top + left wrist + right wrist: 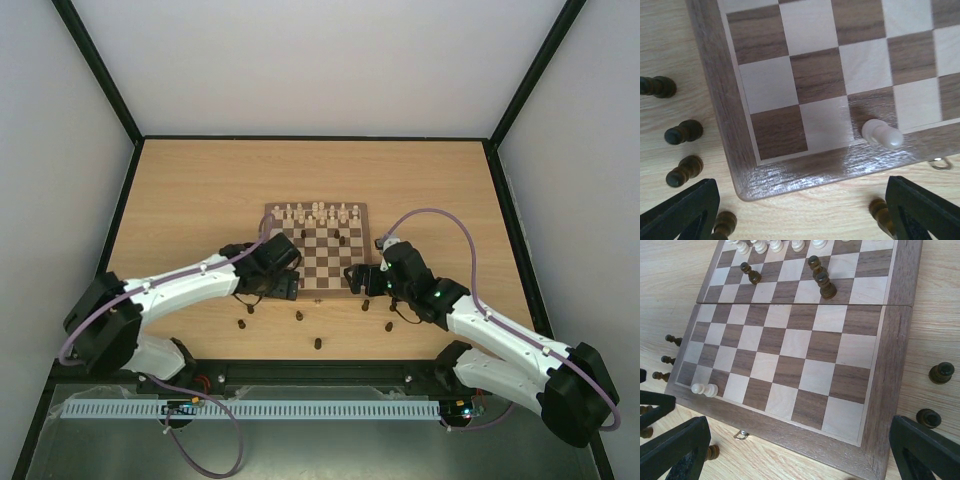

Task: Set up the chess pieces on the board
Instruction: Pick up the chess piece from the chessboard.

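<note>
Standing: one cream piece is upright on the nearest row of the board, close to the near-left corner.
Long axis: it runs straight up from the board; the head is at the top.
Board position: flat at the middle of the table, with the clasp side toward the arms.
Far edge: a cream row stands upright, cut off at the top of the right wrist view.
Far half: three dark pieces stand upright.
Off the board: loose dark figures are scattered on the table, left, right and in front; two are partly hidden by the fingers.
Left end effector: spread wide, holding nothing, over the near-left corner.
Right end effector: spread wide, holding nothing, by the near-right corner.
</note>
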Available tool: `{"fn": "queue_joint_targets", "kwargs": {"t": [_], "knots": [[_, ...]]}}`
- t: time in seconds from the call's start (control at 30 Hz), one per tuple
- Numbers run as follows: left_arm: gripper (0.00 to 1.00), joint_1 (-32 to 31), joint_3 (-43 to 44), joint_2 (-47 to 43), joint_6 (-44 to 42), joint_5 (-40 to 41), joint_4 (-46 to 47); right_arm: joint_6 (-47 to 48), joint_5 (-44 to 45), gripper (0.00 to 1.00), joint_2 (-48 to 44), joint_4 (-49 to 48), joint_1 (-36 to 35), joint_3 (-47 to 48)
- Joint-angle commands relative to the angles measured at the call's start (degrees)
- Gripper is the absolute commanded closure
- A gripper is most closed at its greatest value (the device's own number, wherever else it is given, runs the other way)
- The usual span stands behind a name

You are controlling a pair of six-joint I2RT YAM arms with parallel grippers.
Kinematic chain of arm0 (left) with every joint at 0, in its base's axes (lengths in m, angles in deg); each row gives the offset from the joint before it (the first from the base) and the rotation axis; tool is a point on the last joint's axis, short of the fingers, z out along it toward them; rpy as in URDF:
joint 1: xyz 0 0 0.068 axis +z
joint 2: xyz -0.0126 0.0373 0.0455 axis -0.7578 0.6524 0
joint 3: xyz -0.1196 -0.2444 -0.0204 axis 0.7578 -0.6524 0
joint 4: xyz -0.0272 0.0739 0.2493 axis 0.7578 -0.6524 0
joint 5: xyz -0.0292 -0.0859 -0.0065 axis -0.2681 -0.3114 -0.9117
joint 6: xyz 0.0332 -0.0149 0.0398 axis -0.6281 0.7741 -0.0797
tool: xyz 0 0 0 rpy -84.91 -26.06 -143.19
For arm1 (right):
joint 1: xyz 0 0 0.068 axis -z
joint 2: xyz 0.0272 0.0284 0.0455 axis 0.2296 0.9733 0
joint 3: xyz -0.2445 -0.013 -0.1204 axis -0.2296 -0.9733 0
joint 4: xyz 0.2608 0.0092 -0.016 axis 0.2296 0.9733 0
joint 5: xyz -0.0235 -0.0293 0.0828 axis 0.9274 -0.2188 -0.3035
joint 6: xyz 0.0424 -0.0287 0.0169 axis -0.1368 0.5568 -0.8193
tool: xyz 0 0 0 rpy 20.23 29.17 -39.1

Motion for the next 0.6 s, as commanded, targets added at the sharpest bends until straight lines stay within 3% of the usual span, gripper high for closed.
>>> {"fn": "queue_joint_targets", "kwargs": {"t": [0.0, 0.57], "knots": [[0.09, -0.4, 2.9, 4.6, -2.6, 0.3, -0.3, 0.5, -0.1, 0.02, -0.1, -0.7, -0.2, -1.1], [0.51, -2.6, 9.2, 11.6, -3.7, -1.2, 0.8, 0.5, -0.6, 0.01, -0.3, -0.9, -0.3, -1.5]]}}
